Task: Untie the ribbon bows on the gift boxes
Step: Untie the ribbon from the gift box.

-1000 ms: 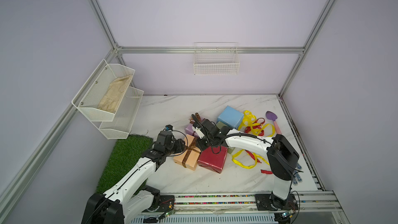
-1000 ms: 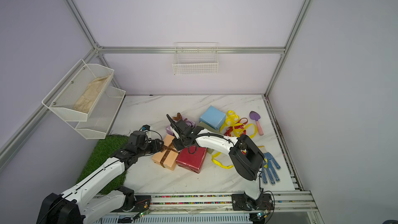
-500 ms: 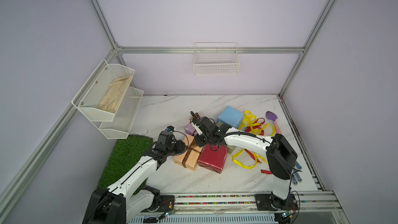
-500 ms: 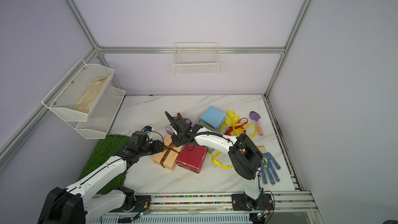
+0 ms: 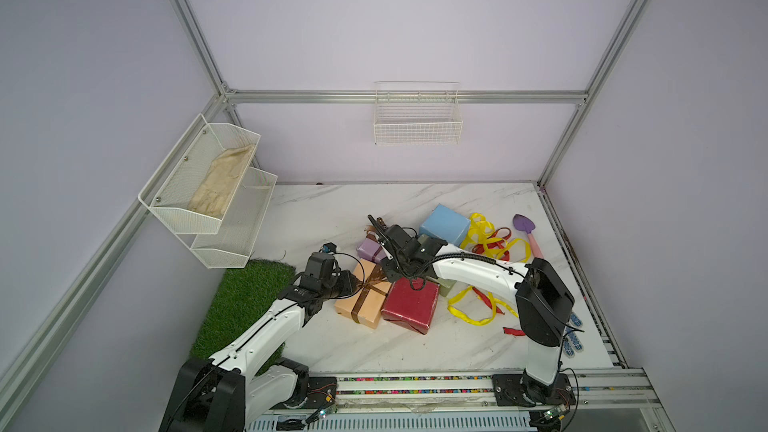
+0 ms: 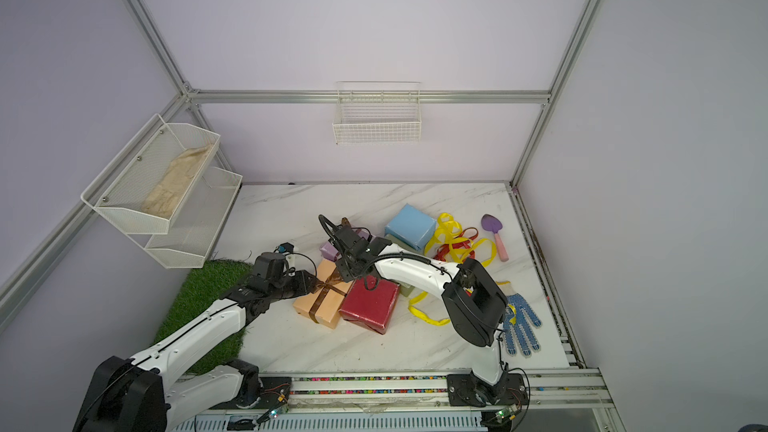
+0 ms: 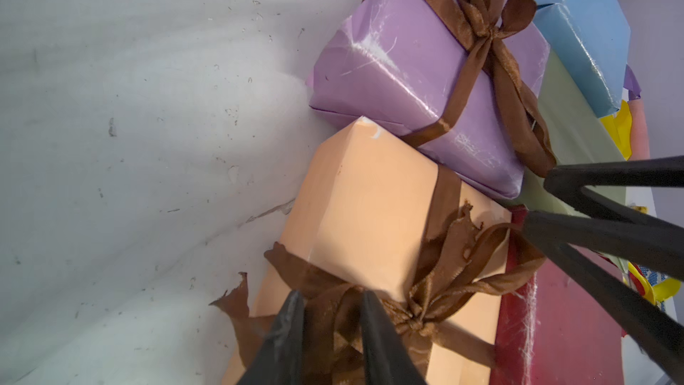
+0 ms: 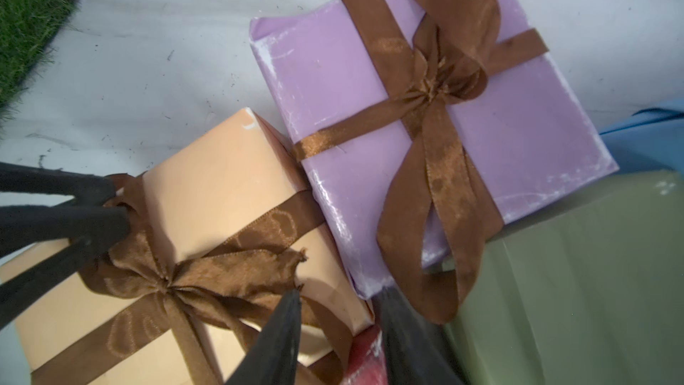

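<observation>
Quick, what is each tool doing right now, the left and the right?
Left tool: closing on a loop of the brown bow on the peach box.
Right tool: open, holding nothing, by the same bow.

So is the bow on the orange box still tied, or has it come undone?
Still tied. The brown bow on the peach-orange box keeps its knot and loops; the left gripper is closing on one part of it.

Place: a robot test cell in a lab.
Enclosure: lilac wall panels in an aluminium frame (image 5: 399, 96).
Mounting: two arms bolted to a rail (image 5: 415, 388) at the front edge.
Staging: marble-look tabletop (image 5: 332, 209), wire baskets (image 5: 417, 126), artificial grass mat (image 5: 245, 301).
</observation>
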Controlling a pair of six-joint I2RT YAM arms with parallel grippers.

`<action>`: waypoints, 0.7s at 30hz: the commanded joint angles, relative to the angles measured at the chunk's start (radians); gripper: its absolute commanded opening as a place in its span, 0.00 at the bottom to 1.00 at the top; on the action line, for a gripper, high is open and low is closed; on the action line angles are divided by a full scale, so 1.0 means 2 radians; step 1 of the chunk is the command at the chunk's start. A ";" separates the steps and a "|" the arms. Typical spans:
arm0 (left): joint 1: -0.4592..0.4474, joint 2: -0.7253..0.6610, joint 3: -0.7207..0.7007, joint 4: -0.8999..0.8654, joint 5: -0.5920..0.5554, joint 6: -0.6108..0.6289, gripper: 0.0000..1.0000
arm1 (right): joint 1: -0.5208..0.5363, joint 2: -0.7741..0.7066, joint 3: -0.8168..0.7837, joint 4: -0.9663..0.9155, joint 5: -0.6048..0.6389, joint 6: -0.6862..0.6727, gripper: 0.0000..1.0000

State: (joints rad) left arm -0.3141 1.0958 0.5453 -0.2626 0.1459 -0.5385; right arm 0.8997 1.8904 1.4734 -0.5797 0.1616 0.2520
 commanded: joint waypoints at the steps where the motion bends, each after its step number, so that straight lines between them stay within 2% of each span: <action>1: 0.003 -0.008 -0.008 0.006 0.008 0.004 0.28 | 0.002 -0.002 0.001 -0.016 0.011 0.009 0.39; 6: 0.003 -0.022 -0.010 -0.001 0.006 0.005 0.28 | 0.002 0.005 0.004 -0.024 0.005 0.007 0.35; 12: 0.003 -0.033 -0.012 -0.008 0.005 0.007 0.26 | 0.002 0.007 -0.003 -0.022 -0.033 -0.006 0.32; 21: 0.003 -0.034 -0.012 -0.011 0.004 0.009 0.20 | 0.002 0.021 0.000 -0.031 -0.034 -0.014 0.30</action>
State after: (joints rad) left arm -0.3141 1.0466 0.5434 -0.2852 0.1459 -0.5343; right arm 0.8997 1.9125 1.4734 -0.6132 0.0944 0.2363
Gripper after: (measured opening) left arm 0.205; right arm 0.306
